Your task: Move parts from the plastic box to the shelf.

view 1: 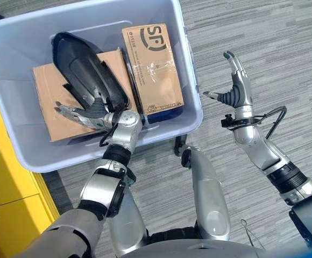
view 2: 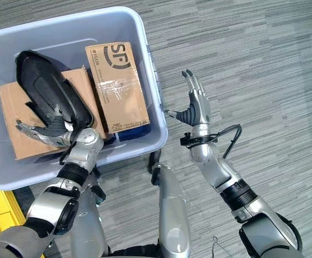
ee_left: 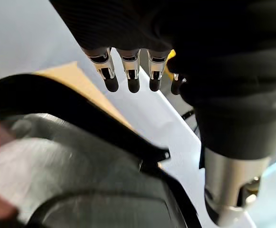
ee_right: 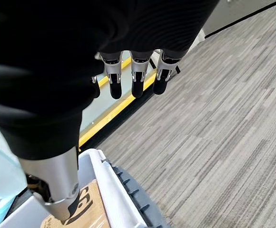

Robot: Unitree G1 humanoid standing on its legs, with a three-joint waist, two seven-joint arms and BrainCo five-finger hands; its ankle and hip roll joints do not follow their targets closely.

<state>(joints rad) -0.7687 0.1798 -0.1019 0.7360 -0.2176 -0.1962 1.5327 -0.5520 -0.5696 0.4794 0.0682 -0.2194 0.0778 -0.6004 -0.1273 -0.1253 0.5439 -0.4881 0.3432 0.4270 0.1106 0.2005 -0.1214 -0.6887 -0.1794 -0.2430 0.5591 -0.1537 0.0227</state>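
Left hand (view 1: 86,114): my fingers straight, beside the black moulded plastic part (view 1: 86,70) (wrist view adds its edge).
Right hand (view 2: 196,105): spread, outside the pale blue plastic box (view 2: 155,80), over grey carpet (view 2: 253,64).

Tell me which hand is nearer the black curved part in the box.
Left. The left hand reaches inside the plastic box, fingers straight, right at the black curved part's lower edge. The right hand is open over the floor outside the box.

One plastic box (view 1: 191,102) holds two cardboard boxes (view 1: 155,70) (view 1: 51,94) and one black part (view 1: 86,72) just past the left hand (view 1: 86,114); the right hand (view 1: 236,88) is apart.
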